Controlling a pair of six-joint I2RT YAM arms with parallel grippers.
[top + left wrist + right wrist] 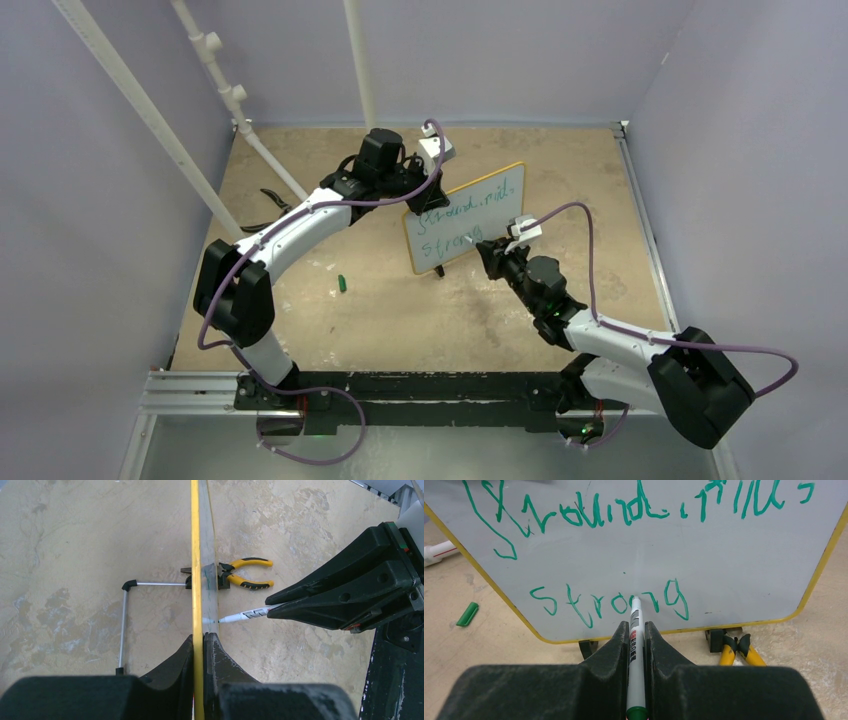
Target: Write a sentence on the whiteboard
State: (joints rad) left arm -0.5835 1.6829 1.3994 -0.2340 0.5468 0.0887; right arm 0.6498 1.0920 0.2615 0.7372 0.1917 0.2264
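Observation:
The whiteboard (465, 218) stands upright mid-table, white with a thin yellow frame (196, 555). My left gripper (202, 636) is shut on its top edge, one finger on each face. Two lines of green handwriting, the sentence (624, 515), cover the board (734, 570); the lower line reads like "strong". My right gripper (636, 625) is shut on a white marker (636, 645) with a green end. The marker's tip touches the board within the lower line. From the side, the marker (247, 614) meets the white face.
Yellow-handled pliers (247, 572) lie on the table by the board's foot (736, 650). A green marker cap (341, 284) lies left of the board. White pipes (215, 60) slant across the back left. A thin metal stand leg (125, 625) reaches out behind the board.

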